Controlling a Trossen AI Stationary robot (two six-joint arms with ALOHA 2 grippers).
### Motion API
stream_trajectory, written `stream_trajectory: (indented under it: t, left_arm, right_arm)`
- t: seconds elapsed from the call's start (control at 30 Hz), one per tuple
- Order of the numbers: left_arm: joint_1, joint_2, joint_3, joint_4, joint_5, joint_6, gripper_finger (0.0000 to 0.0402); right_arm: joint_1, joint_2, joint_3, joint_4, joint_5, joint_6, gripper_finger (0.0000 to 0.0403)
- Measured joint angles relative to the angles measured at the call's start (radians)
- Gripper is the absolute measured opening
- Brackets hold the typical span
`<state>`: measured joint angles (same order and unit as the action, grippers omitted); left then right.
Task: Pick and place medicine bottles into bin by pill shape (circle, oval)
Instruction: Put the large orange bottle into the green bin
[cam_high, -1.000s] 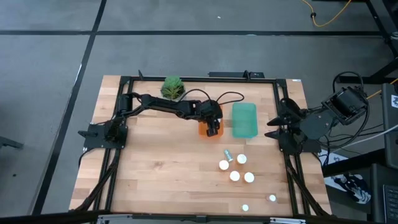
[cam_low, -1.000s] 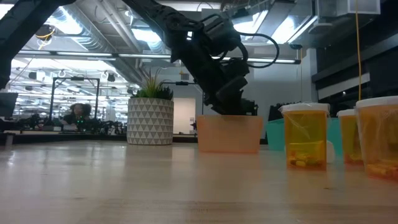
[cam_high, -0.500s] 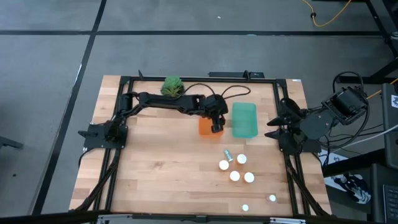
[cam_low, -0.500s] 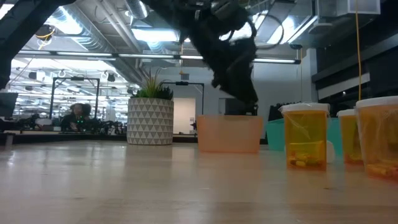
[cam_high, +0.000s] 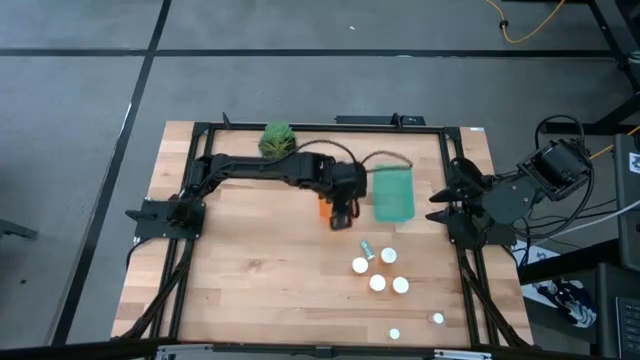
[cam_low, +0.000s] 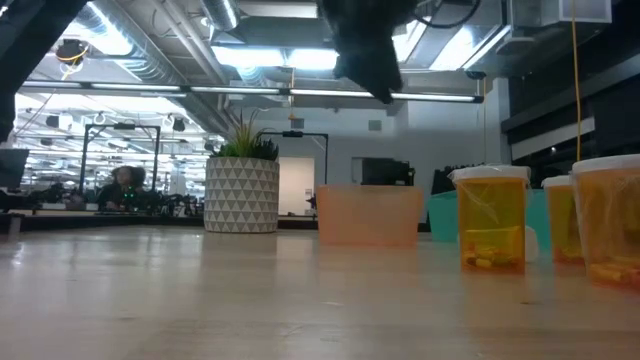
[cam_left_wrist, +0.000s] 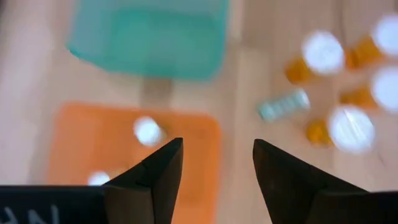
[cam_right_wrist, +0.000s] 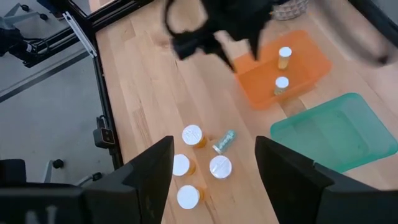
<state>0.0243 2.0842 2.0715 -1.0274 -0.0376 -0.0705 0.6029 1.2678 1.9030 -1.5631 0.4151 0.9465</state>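
Observation:
My left gripper (cam_left_wrist: 217, 146) hangs open and empty high above the near side of the orange bin (cam_left_wrist: 134, 155), seen in the high view as left gripper (cam_high: 341, 221). Two white-capped medicine bottles (cam_right_wrist: 285, 55) (cam_right_wrist: 281, 84) stand inside that bin. Beside it, toward the table's right, lies the teal bin (cam_high: 393, 192). Several more medicine bottles (cam_high: 359, 265) (cam_high: 388, 256) (cam_high: 400, 285) stand upright on the wood nearer the front. A small teal-and-white bottle (cam_high: 367, 247) lies on its side there. My right gripper (cam_right_wrist: 214, 146) waits open above the table's right edge.
A potted green plant (cam_high: 277, 140) stands at the far edge behind the left arm. Two more bottles (cam_high: 394, 333) (cam_high: 437, 318) stand close to the near edge. A black frame (cam_high: 300, 125) borders the table, and bare wood (cam_high: 260, 270) spreads over the near left.
My left gripper has risen from inside the orange bin to high above it, drifting a little toward the near edge and tipping less steeply downward. The bottles in the bin stay where they were.

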Motion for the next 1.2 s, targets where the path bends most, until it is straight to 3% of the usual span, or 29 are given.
stream_trajectory:
  t: [0.13, 0.3, 0.53, 0.67, 0.97, 1.2]
  left_arm:
    - [-0.051, 0.000, 0.013, -0.112, 0.010, -0.031, 0.0187]
    - [-0.109, -0.006, 0.013, -0.151, 0.044, -0.116, 0.0187]
    - [-0.170, -0.036, 0.013, -0.197, 0.039, -0.187, 0.0187]
    - [-0.193, -0.101, 0.013, -0.277, -0.049, -0.262, 0.0187]
    - [-0.250, -0.277, 0.013, -0.390, -0.242, -0.277, 0.0187]
    - [-0.278, -0.413, 0.013, -0.539, -0.402, -0.269, 0.0187]
  right_arm:
    - [0.005, -0.002, -0.039, -0.008, -0.043, 0.089, 0.0227]
    - [0.035, -0.002, -0.191, 0.004, -0.096, 0.148, 0.0227]
    - [0.038, 0.000, -0.469, 0.052, -0.326, 0.171, 0.0227]
    - [0.037, 0.000, -0.610, 0.131, -0.380, 0.144, 0.0227]
    - [0.020, -0.001, -0.890, 0.515, -0.322, -0.037, 0.0227]
    - [0.002, -0.001, -1.008, 0.688, -0.332, -0.006, 0.0227]
